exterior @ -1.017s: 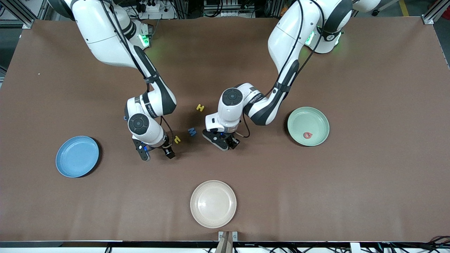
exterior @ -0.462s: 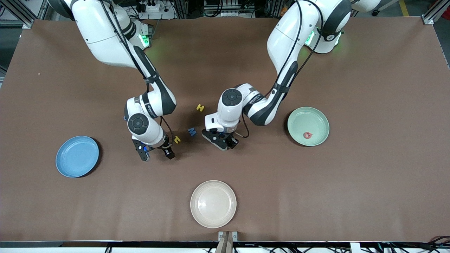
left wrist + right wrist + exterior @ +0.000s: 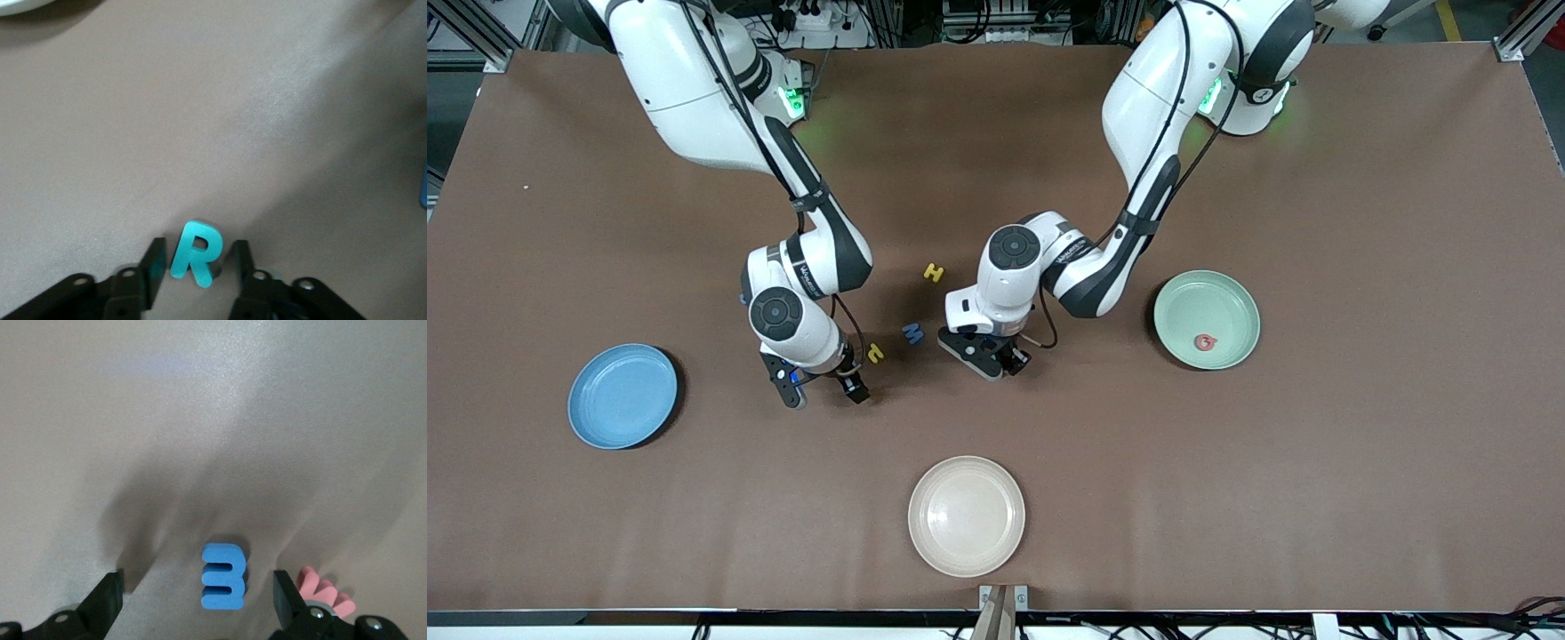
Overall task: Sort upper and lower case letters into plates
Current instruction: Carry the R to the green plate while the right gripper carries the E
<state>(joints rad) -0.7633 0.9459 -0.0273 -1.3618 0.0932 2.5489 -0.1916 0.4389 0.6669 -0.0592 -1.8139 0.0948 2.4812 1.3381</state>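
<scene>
Left claw (image 3: 989, 358), low on the surface (image 3: 1227, 498), stands unclenched astride the teal R (image 3: 195, 257), a sliver of gap on one side, placed to pinch its sides. Right claw (image 3: 197, 587) spreads wide around a blue letter (image 3: 223, 577), with a pink letter (image 3: 323, 590) crowding one finger. Bare surface lies open toward the mint green plate (image 3: 1192, 298) at the left arm's end and the blue plate (image 3: 623, 396) at the right arm's.

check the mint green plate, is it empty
No, a small red letter lies in the mint green plate, seen in the front view.
</scene>
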